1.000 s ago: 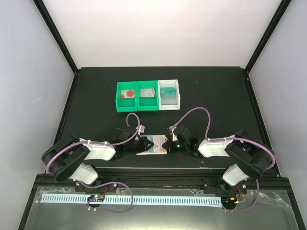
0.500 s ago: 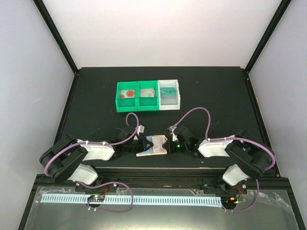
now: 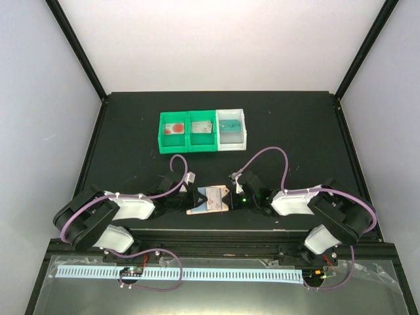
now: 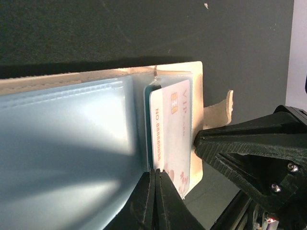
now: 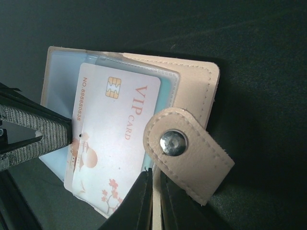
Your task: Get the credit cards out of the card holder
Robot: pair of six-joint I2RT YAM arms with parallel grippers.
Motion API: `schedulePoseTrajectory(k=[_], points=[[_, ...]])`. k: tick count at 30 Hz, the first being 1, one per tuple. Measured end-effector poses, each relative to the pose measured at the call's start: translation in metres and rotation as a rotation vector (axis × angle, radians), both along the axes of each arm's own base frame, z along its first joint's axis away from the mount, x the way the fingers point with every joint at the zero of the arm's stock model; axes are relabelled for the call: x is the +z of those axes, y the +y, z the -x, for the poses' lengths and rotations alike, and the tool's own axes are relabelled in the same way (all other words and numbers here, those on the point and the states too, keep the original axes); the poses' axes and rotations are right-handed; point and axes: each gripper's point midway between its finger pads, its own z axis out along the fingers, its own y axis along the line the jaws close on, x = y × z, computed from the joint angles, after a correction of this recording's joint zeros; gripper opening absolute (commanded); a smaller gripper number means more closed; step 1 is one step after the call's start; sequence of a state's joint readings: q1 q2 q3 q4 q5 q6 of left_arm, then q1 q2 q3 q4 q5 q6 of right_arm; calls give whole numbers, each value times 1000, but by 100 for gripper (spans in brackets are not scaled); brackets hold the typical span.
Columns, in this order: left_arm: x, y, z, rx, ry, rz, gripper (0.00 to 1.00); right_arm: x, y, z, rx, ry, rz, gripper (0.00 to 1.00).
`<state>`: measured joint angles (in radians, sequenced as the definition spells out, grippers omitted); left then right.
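The tan card holder (image 3: 211, 200) lies open near the table's front edge between my two grippers. A white VIP card with red flowers (image 5: 115, 139) sticks partway out of its clear sleeve. A teal edge (image 4: 147, 124) shows behind that card. My left gripper (image 4: 156, 175) is shut on the card's long edge; its fingers (image 5: 33, 124) also show in the right wrist view. My right gripper (image 5: 156, 179) is shut on the holder's tan edge beside the snap tab (image 5: 187, 153). The blue-grey inner sleeves (image 4: 62, 143) fill the lower left of the left wrist view.
A green two-compartment bin (image 3: 188, 146) and a white bin (image 3: 244, 131) stand side by side at mid-table. They hold a red and white card (image 3: 174, 128), a grey card (image 3: 203, 128) and a teal card (image 3: 230, 123). The right gripper's fingers (image 4: 249, 148) sit close to the holder.
My left arm has drawn back slightly to the left while still shut on the white card. The right arm and the holder have stayed where they were.
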<state>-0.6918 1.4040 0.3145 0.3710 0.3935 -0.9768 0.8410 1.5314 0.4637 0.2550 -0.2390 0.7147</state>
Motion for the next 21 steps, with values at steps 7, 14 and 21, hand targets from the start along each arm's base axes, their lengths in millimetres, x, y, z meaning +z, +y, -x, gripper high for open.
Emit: schedulePoseTrajectory(k=[7,14,21], points=[[-2,5,-2,9,15,3,2,0,0,0,1,-1,1,6],[-4,10,-3,12,17,-4,2,0,0,0,0,-2,3,5],[0,12,2,9,10,14,2,0,-6,0,-12,-2,22,6]])
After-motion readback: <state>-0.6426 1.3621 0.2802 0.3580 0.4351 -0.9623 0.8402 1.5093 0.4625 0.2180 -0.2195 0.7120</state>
